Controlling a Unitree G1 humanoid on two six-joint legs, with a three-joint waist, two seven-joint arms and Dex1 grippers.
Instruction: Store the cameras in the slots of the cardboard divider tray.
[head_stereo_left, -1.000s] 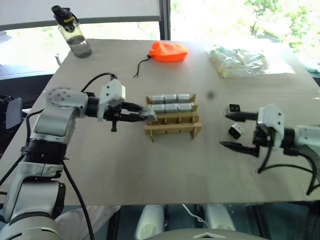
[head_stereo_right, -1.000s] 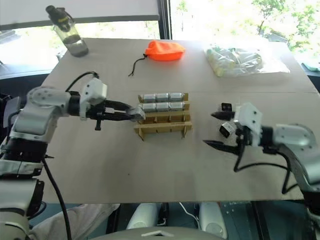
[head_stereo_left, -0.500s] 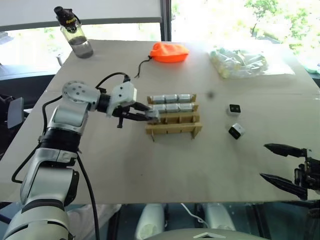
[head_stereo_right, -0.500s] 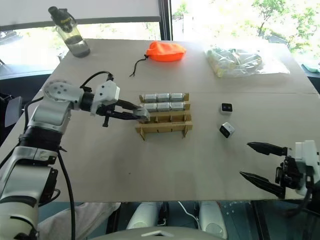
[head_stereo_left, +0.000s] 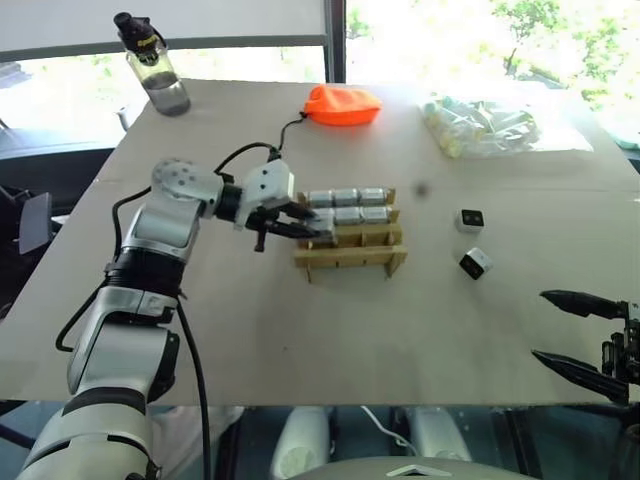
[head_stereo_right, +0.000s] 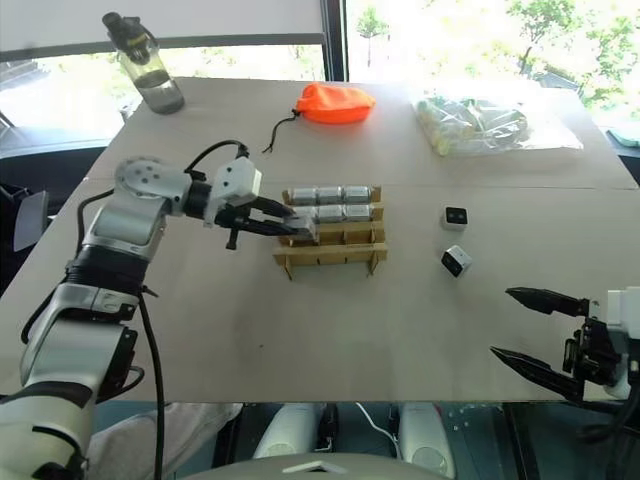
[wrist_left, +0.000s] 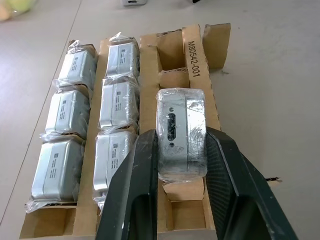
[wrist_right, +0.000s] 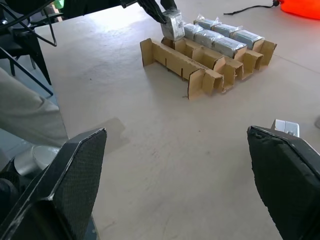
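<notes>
The cardboard divider tray (head_stereo_left: 350, 262) stands mid-table. Its two far rows hold wrapped silver cameras (head_stereo_left: 346, 197), three per row. My left gripper (head_stereo_left: 318, 228) is shut on one more wrapped camera (wrist_left: 181, 132), held over the near-left end of the tray's third row (wrist_left: 192, 47). Two loose cameras with black lens faces (head_stereo_left: 470, 219) (head_stereo_left: 475, 263) lie on the table right of the tray. Near the table's front right edge my right gripper (head_stereo_left: 541, 324) stands open with nothing between its fingers (wrist_right: 75, 170), well back from the loose cameras.
At the far side of the table are a water bottle (head_stereo_left: 150, 65) on the left, an orange drawstring pouch (head_stereo_left: 340, 104) with its cord in the middle, and a clear bag of pale tubes (head_stereo_left: 480, 125) on the right.
My right gripper has pulled back from the two loose cameras to the front right edge, still open. The left gripper has carried its camera a little right, over the tray.
</notes>
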